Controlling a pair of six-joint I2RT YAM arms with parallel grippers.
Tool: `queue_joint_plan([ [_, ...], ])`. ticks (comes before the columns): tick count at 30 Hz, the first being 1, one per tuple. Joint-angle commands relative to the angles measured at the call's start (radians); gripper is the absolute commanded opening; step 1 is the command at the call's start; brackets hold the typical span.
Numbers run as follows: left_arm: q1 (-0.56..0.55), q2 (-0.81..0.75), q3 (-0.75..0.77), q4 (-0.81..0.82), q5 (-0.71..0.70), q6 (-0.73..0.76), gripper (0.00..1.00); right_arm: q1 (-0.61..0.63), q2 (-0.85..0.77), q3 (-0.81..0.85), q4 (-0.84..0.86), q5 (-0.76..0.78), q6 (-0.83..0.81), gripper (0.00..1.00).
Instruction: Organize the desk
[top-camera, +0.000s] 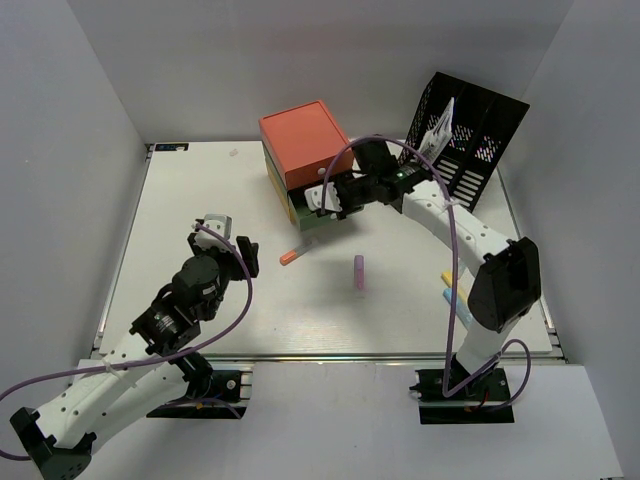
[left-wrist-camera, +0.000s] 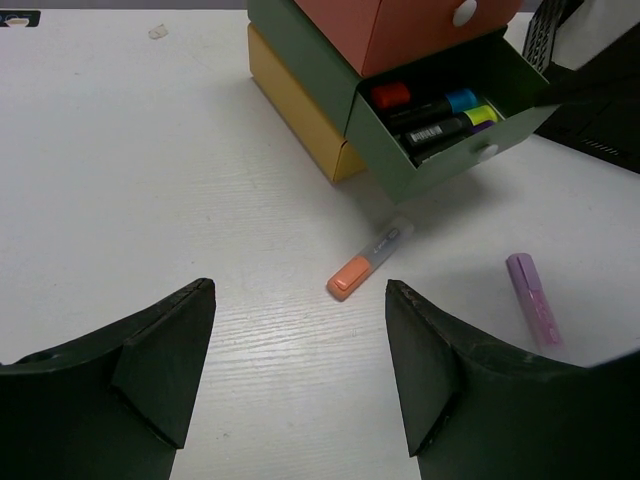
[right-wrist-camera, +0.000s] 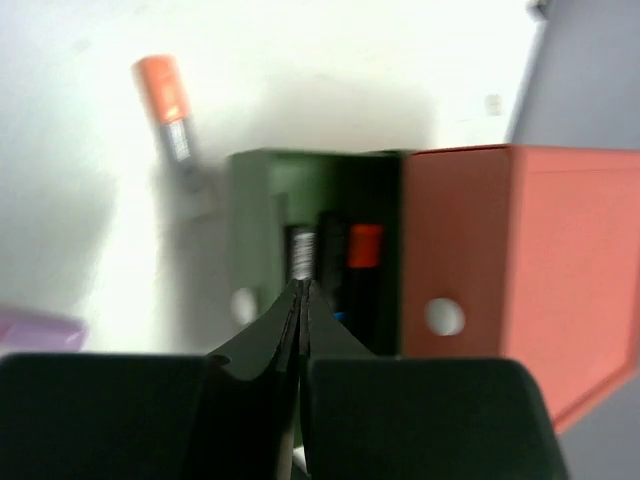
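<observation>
The white desk (top-camera: 190, 200) fills my top view, walled in grey. At its far right corner stands a black mesh rack (top-camera: 480, 125). Beside that is the stacked drawer unit (top-camera: 300, 145), its green drawer (left-wrist-camera: 430, 175) pulled open with markers inside. My right gripper (right-wrist-camera: 301, 292), fingers pressed together, hangs over that drawer. My left gripper (left-wrist-camera: 298, 290) stands spread near an orange-capped marker (left-wrist-camera: 368, 260). A purple highlighter (left-wrist-camera: 532, 298) lies to the marker's right.

Drawer unit (top-camera: 303, 145) beside the right tool (top-camera: 333, 200), black mesh rack (top-camera: 478, 135) off to its right.
Open green drawer (left-wrist-camera: 420, 170) of markers (left-wrist-camera: 440, 120) sits just under the tool's tip; orange-capped marker (left-wrist-camera: 368, 262) and purple marker (left-wrist-camera: 532, 298) lie loose nearby, apart.
</observation>
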Motion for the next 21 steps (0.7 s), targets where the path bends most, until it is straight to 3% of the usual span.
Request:
queue_joint_plan([
  [1, -0.006, -0.009, 0.0, 0.025, 0.021, 0.004, 0.79, -0.01, 0.025, 0.025, -0.272, -0.006, -0.184, 0.0],
  [3, -0.006, -0.009, 0.0, 0.024, 0.025, 0.004, 0.79, -0.015, 0.04, 0.017, -0.272, 0.05, -0.181, 0.0],
  [13, -0.006, -0.015, 0.0, 0.027, 0.03, 0.004, 0.79, -0.018, 0.113, -0.07, 0.069, 0.313, -0.011, 0.0],
  [21, -0.006, -0.009, 0.002, 0.025, 0.028, 0.006, 0.79, -0.016, 0.177, -0.086, 0.333, 0.427, 0.073, 0.0],
])
